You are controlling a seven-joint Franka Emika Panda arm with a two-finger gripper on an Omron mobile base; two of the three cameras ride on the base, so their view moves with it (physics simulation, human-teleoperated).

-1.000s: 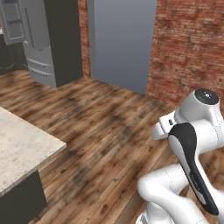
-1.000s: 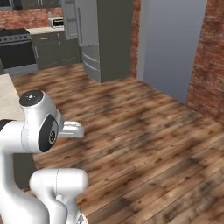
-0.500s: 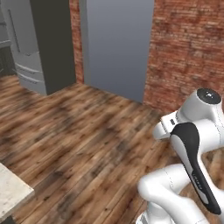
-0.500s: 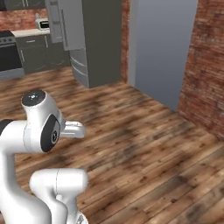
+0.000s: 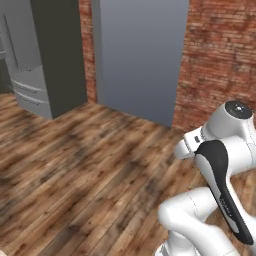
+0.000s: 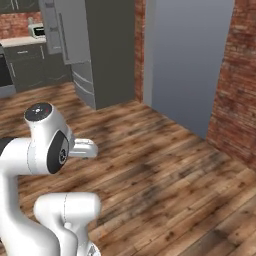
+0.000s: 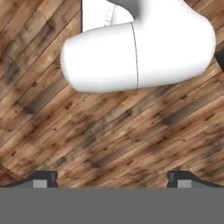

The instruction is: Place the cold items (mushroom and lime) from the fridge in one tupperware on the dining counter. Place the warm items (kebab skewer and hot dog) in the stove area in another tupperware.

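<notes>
- My gripper hangs over wood floor, fingers spread wide, holding nothing.
- I see the grey fridge ahead left, beside a brick wall.

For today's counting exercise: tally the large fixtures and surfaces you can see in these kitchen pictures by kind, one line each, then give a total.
Fridge: 1
Grey door panel: 1
Brick wall sections: 2, one on each side of the door
Wooden floor: 1
Microwave: 1
Total of these: 6
</notes>
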